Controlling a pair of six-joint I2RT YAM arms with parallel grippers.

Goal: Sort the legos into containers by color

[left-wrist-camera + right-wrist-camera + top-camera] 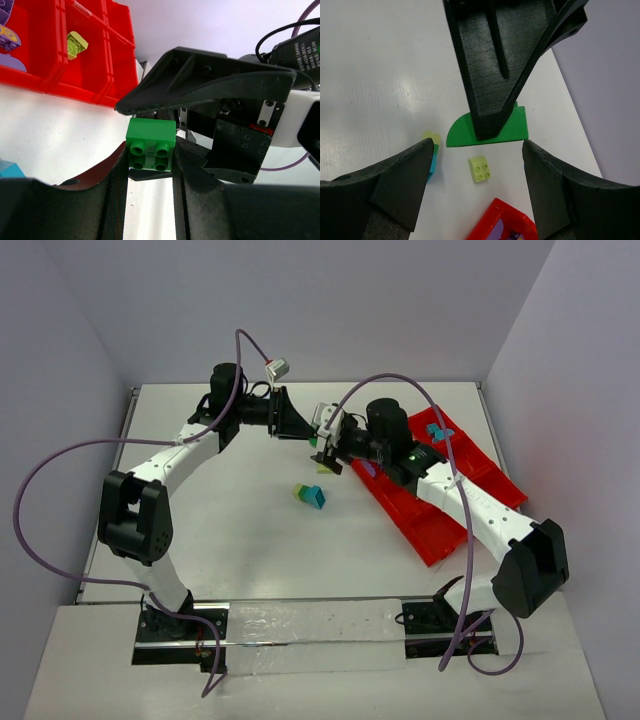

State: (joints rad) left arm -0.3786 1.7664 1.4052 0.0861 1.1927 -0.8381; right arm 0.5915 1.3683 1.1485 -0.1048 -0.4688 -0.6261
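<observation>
A: Where is the green brick (150, 142) right now?
B: It is pinched by the left gripper (308, 428), fingers tight on both its sides. It is off the table (230, 510) and just short of the red tray (440, 530). The right gripper (330, 445) faces it closely, fingers spread wide and holding nothing.
A: Looks like a handover. What could spoil it?
B: 2 things, I'd say. Little of the brick shows past the left fingers, so the right ones may close on those fingers instead, or bump them and twist the brick loose.
A: And the other?
B: Timing. If the left lets go before the right has a firm pinch, the brick drops toward the pale yellow brick (481, 169) lying below and could bounce away.
</observation>
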